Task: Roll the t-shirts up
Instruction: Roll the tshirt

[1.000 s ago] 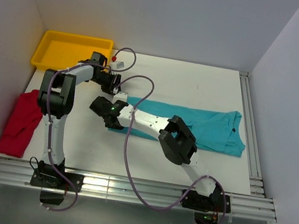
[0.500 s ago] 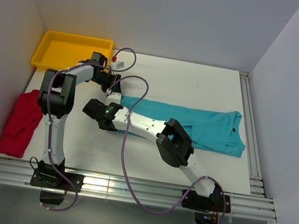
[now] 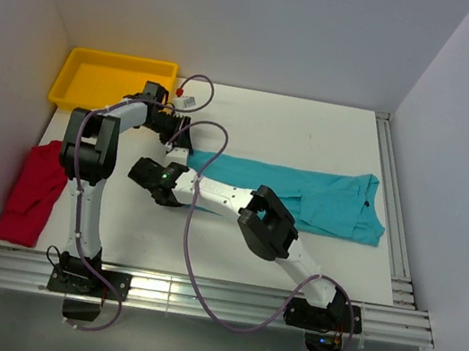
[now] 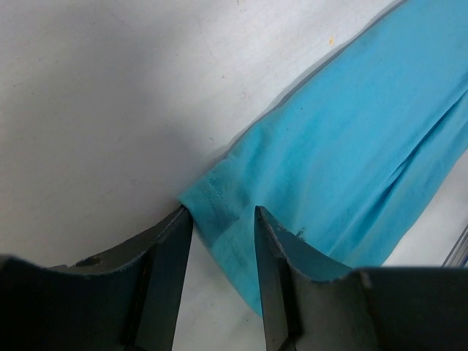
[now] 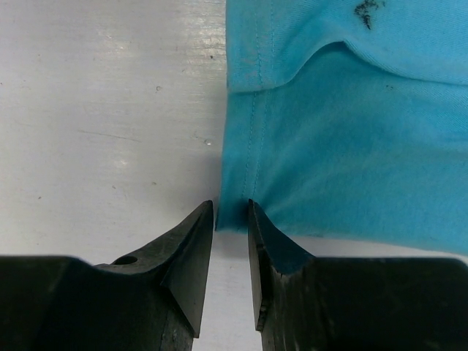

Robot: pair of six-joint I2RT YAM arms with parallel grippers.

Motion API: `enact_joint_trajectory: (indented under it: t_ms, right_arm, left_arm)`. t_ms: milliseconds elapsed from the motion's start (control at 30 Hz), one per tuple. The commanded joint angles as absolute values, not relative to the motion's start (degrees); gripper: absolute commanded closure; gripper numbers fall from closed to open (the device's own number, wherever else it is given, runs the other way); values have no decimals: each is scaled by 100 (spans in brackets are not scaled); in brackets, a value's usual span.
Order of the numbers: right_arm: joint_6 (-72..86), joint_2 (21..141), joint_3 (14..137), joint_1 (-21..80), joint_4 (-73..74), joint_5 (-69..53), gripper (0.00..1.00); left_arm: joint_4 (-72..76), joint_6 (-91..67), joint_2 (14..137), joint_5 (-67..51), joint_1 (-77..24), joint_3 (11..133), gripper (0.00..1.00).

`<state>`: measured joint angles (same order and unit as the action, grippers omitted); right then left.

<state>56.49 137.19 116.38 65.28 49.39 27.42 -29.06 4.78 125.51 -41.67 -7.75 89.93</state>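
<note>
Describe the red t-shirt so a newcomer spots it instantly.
Start at the yellow tray in the far-left corner. Nearer than it, against the left wall, lies the red t-shirt, bunched up; its only neighbour, the teal t-shirt, lies flat mid-table.

The arms (image 3: 89,212) are showing white links and black joints. Purple cables (image 3: 186,249) are looping alongside; a green light (image 3: 161,178) is glowing.

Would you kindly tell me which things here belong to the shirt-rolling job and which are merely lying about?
For the job: teal t-shirt; red t-shirt.
Lying about: yellow tray.
</note>
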Motion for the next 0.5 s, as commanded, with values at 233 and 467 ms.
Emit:
enact_joint_trajectory:
  t_ms: [233, 467]
  right_arm:
    - [5687, 13746, 11804, 6557, 5115, 2865, 67]
    - [5660, 13843, 11804, 6530, 5124, 2769, 68]
  left_arm:
    - [-3155, 475, 12911, -4025, -817, 9123, 60]
    - [-3234, 448, 12964, -3991, -817, 9202, 69]
